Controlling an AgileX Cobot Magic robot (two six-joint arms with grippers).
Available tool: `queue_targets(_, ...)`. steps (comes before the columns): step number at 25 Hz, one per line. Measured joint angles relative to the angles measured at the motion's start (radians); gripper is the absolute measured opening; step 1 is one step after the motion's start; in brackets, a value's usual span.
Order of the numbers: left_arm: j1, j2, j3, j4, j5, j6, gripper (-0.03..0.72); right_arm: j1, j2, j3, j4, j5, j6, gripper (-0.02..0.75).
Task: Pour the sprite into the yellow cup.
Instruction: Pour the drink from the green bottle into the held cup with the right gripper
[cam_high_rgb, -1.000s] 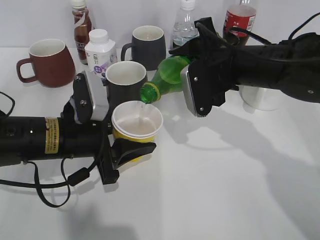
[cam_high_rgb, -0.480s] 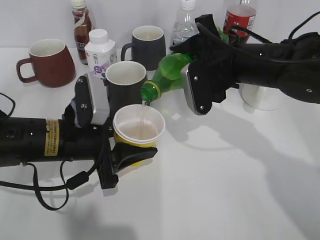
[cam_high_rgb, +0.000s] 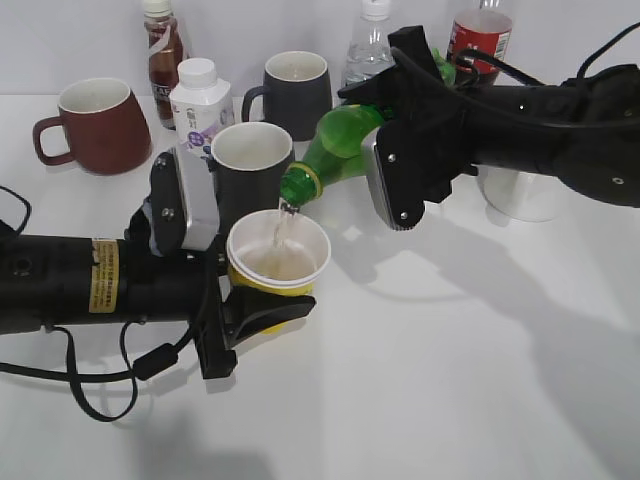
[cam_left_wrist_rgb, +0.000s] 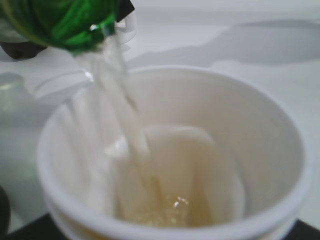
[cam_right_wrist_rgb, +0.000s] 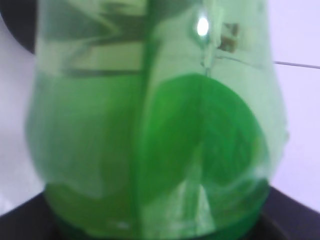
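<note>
The right tool (cam_high_rgb: 400, 165) is closed around the body of the sprite (cam_high_rgb: 335, 150), holding the bottle tilted neck-down so that its open mouth sits just above the rim of the yellow cup (cam_high_rgb: 277, 257). The left tool (cam_high_rgb: 250, 305) grips the cup low on its wall, raised off the surface (cam_high_rgb: 450, 380), which steadies it under the mouth. A thin clear stream (cam_left_wrist_rgb: 125, 120) falls inside the rim; liquid pools shallowly at the bottom.
</note>
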Motion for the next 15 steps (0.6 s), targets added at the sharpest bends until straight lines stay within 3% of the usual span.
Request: queue_targets(15,0.0,0.0,0.0,0.0,0.0,0.0,0.412,0.0,0.0,0.0,0.001,-0.003,-0.02,0.428)
